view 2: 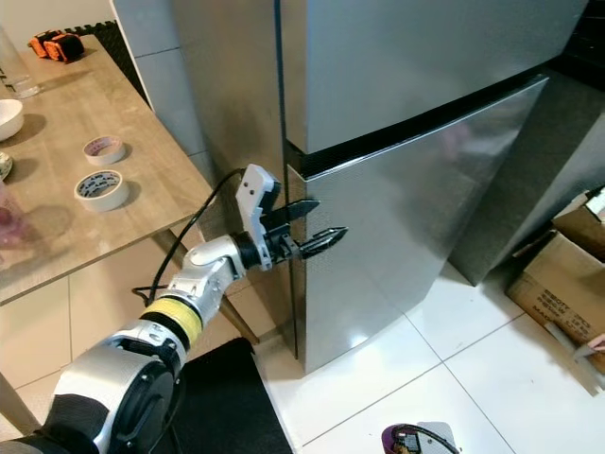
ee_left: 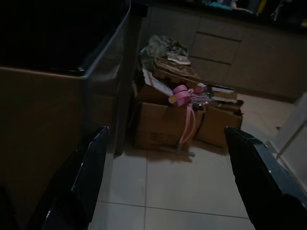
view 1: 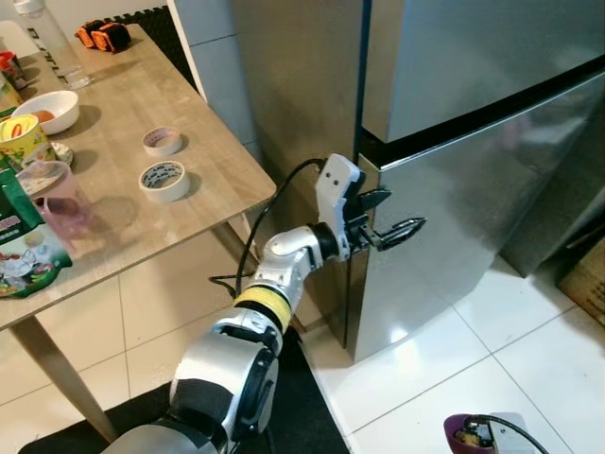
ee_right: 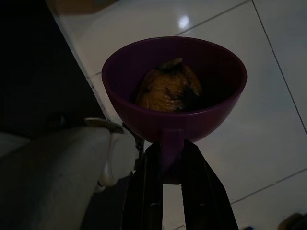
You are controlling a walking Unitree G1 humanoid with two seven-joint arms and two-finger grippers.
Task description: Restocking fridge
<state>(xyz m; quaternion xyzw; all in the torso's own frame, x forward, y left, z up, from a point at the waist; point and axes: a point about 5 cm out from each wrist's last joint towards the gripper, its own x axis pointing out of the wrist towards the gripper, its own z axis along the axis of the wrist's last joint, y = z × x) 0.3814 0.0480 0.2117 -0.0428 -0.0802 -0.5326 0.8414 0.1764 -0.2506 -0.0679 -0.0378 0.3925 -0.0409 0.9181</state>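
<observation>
Straight ahead, the steel fridge [view 1: 473,180] stands shut, its top cut off by the frame. The left gripper [view 1: 392,219] is held with fingers spread at the left edge of the lower door [view 2: 406,227], contact not discernible. Low at the right, a purple bowl [ee_right: 175,91] with a dim orange-brown lump [ee_right: 168,88] inside is clamped by its tab in the right gripper [ee_right: 170,163]. Cardboard boxes [ee_left: 168,122] are dimly seen beyond the fridge.

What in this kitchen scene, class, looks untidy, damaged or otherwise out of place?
Little stands out. The fridge is shut and looks undamaged, with the open left gripper at its lower door's edge. The right gripper holds a purple bowl upright, food inside. The one untidy spot is the overflowing cardboard boxes on the floor.
</observation>
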